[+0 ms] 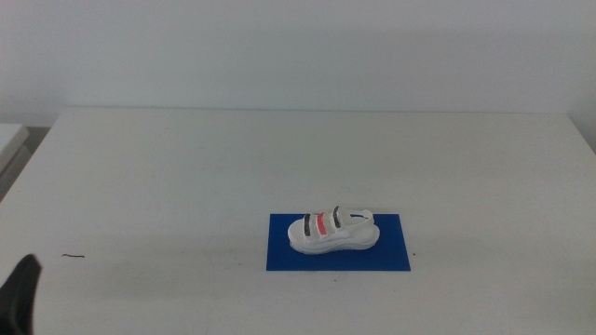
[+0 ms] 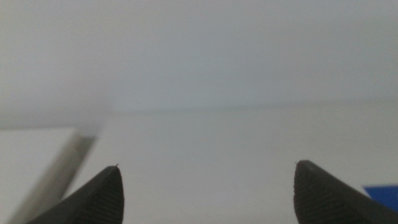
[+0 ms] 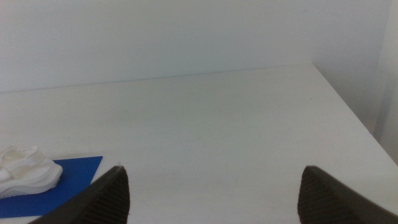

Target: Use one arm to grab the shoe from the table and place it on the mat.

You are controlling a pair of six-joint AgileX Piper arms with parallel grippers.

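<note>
The white shoe (image 1: 332, 231) with two dark straps and one red strap lies upright on the deep-blue mat (image 1: 391, 258), near the front middle of the white table (image 1: 186, 177). No gripper touches it. My left gripper (image 2: 206, 186) is open and empty; a dark part of that arm (image 1: 20, 293) shows at the bottom left corner of the middle view, and a corner of the mat (image 2: 382, 191) shows beside one jaw. My right gripper (image 3: 214, 190) is open and empty, out of the middle view; its wrist view shows the shoe (image 3: 25, 171) on the mat (image 3: 74, 171).
A small dark mark (image 1: 73, 257) lies on the table at the front left. A white ledge (image 1: 9, 140) stands beyond the table's left edge. A pale wall runs behind the table.
</note>
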